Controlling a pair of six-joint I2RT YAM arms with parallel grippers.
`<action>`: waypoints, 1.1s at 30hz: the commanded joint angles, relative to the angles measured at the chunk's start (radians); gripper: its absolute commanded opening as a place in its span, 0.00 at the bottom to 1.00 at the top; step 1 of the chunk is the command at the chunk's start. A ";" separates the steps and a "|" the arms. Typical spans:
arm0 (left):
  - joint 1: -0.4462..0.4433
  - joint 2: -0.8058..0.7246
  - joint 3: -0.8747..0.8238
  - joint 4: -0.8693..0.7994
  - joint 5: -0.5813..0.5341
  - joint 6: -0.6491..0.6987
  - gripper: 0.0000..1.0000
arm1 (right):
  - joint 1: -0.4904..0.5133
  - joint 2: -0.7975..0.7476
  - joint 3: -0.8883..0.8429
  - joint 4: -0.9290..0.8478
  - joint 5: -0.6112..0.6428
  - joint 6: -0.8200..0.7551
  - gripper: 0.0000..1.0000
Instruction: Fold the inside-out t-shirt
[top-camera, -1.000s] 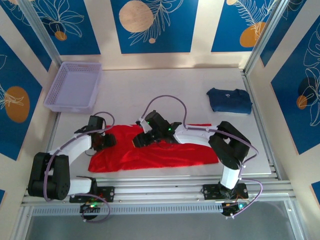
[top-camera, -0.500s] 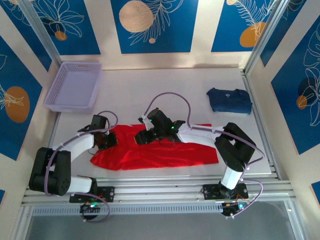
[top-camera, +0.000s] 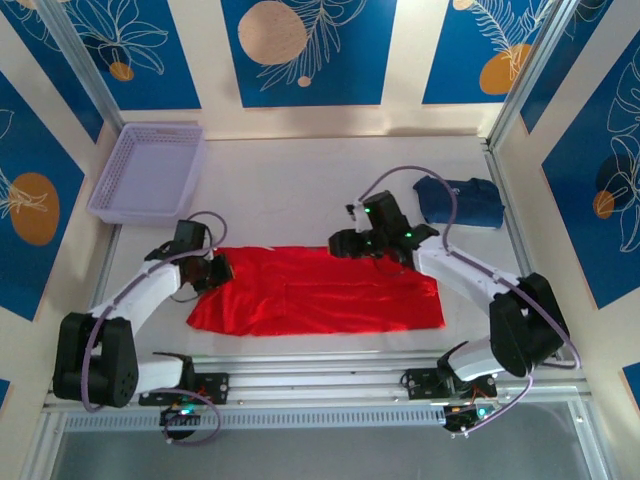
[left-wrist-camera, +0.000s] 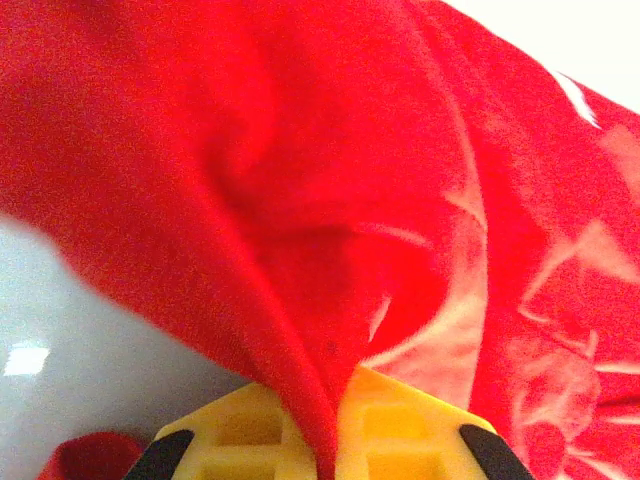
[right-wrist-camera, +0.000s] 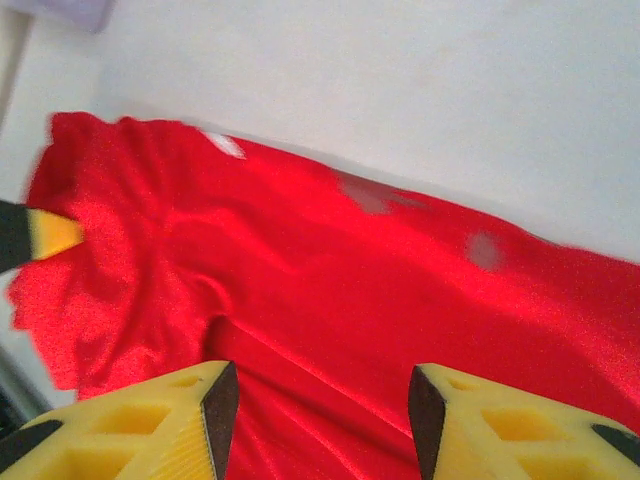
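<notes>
The red shirt (top-camera: 320, 295) lies spread on the table (top-camera: 290, 190), close to the near edge, just past the arm bases. Its long side runs left to right. It is wrinkly at the left end & flatter on the right.

L gripper (top-camera: 215, 272) is at the shirt's left end, clenched on a fold of red cloth. In the L wrist view the shirt (left-wrist-camera: 300, 200) rises up in a ridge & goes down btwn the yellow fingers (left-wrist-camera: 400, 430), which squeeze it tight.

R gripper (top-camera: 340, 243) is over the shirt's far edge, a bit right of the middle. It is released: in the R wrist view the two yellow fingers (right-wrist-camera: 170, 420) stand apart w/ a gap btwn them & the shirt (right-wrist-camera: 330, 290) lies below. Can't tell if the tips touch the cloth.

Farther back on the right, a dark blue cloth (top-camera: 475, 205) lies folded on the table, apart from the shirt. The R arm's cable crosses in front of it.

Farthest back, in the far left corner, sits a pale purple basket (top-camera: 107, 168) w/ holey walls. Its holey floor shows all the way across.
</notes>
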 joint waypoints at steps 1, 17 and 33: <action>0.052 -0.047 0.053 -0.160 -0.124 0.053 0.00 | -0.082 -0.070 -0.054 -0.124 -0.031 -0.003 0.52; 0.288 0.010 0.362 -0.390 -0.383 0.303 0.00 | -0.223 0.009 -0.044 -0.172 -0.137 -0.007 0.51; 0.317 0.025 0.378 -0.373 -0.317 0.321 0.00 | 0.027 0.266 0.126 -0.107 -0.149 -0.003 0.46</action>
